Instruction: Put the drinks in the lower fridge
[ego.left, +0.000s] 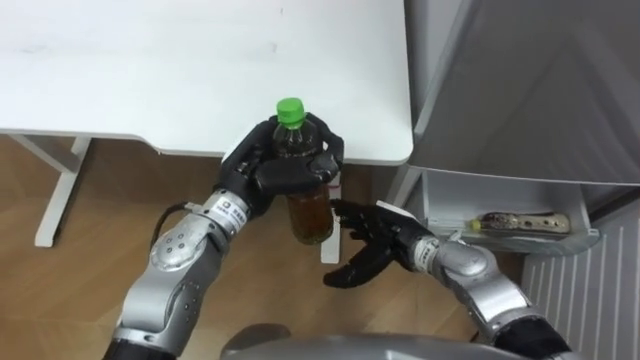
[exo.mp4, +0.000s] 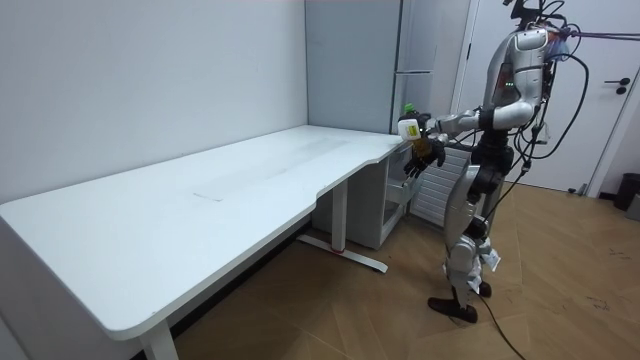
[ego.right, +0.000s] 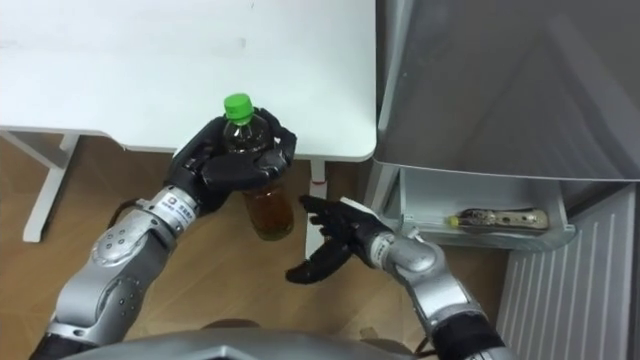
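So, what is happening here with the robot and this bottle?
The robot stands at the corner of the table, beside the fridge. Its left hand is curled round a green-capped bottle of amber drink, held in the air past the table edge. Its right hand is open, low beside the bottle. The bottle is not in the fridge yet.

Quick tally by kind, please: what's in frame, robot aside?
bottle: 2, one with a green cap, gripped in the left hand, one on the fridge's shelf
table: 1, white
fridge: 1
Total: 4
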